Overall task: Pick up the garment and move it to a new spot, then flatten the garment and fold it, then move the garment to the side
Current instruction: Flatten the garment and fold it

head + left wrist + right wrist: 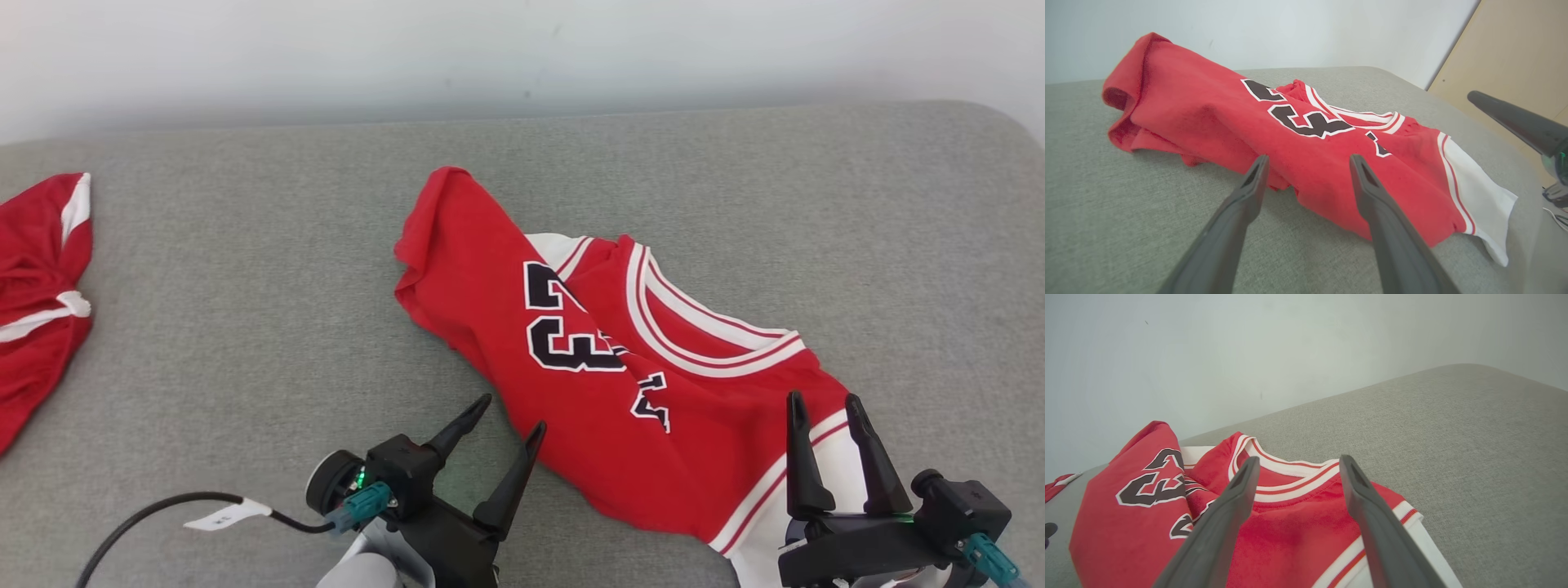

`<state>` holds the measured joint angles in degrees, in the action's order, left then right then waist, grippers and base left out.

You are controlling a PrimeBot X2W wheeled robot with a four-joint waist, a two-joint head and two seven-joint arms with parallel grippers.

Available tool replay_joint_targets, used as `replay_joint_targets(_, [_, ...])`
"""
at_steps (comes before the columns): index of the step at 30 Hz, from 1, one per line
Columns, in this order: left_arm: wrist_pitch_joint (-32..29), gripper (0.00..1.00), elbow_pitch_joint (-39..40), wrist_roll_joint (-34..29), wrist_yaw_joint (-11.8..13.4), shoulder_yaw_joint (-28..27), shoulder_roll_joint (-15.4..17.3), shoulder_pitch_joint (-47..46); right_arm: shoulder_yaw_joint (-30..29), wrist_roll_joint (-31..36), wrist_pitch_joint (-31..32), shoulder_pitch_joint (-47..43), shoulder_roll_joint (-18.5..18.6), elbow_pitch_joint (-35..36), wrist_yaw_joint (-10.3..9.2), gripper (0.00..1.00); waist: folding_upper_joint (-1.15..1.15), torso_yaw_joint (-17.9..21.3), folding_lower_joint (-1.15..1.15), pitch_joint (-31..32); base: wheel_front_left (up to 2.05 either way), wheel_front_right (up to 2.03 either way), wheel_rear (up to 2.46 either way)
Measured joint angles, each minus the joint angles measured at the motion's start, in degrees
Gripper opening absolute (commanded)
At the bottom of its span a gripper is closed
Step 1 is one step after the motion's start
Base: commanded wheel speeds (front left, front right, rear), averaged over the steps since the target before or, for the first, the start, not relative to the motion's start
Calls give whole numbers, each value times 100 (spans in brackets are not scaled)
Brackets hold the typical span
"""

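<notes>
The jersey [604, 384] is seen crumpled mid-way across the cushion [245, 327]. Toward the cushion's near edge, the left gripper [514, 411] and right gripper [823, 398] are held wide open, empty. If one layer alone is pinched, creases may be dragged tighter.

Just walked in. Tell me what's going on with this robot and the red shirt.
A two-armed robot is set to handle a red jersey that lies crumpled and partly doubled over on a grey padded surface. Both grippers are open and hold nothing: the left gripper points at the jersey's near edge, the right gripper is over its white-trimmed end. Nothing is flattened or folded yet. Another red garment lies at the far left.
</notes>
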<state>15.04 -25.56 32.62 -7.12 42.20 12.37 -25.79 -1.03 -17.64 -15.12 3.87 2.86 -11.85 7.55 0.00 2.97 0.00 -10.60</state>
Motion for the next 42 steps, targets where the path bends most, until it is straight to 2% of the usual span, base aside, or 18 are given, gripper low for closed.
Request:
replay_joint_targets(8, [0,100,-478,-35,-30,113,-192,-47,0,-5,0,-15,2,-11,0,100,0,272,0,-33,0,0,0])
replay_joint_targets(9, [0,84,-513,-13,-29,102,-229,-55,-10,-7,0,-15,1,-10,0,100,0,303,0,-38,0,0,0])
replay_joint_targets(10, [0,23,-550,15,-30,126,-252,-79,-14,-8,0,-15,2,-9,0,100,0,329,0,-43,0,0,0])
replay_joint_targets(11, [0,0,-571,14,-30,176,-250,-118,-20,-10,0,-15,3,-9,0,100,0,349,0,-45,0,0,0])
replay_joint_targets(18, [0,0,-341,-55,-38,92,-218,-93,-67,-47,0,-78,4,-13,0,100,0,249,0,43,0,0,0])
replay_joint_targets(22, [0,0,58,-243,-38,36,-120,137,-45,-70,0,-173,-1,-21,0,100,0,108,0,143,0,0,0])
replay_joint_targets(24, [0,0,415,-122,-38,-20,-119,344,-47,-96,0,-182,4,-25,0,100,0,27,0,193,0,0,0])
replay_joint_targets(27, [-20,0,924,-218,-13,64,56,549,-43,-101,0,-189,0,-27,0,100,0,-100,0,254,0,0,0])
replay_joint_targets(32, [-424,0,1758,-279,199,209,409,953,-31,-143,0,-211,0,-41,0,100,0,-259,0,326,0,0,0])
replay_joint_targets(37, [-665,0,2093,-298,367,208,643,1147,46,-180,0,-206,0,-75,0,100,0,-224,0,338,0,0,0])
replay_joint_targets(42, [-679,0,1965,-424,397,187,659,963,33,-194,0,-161,3,-103,0,100,0,-50,0,332,0,0,0])
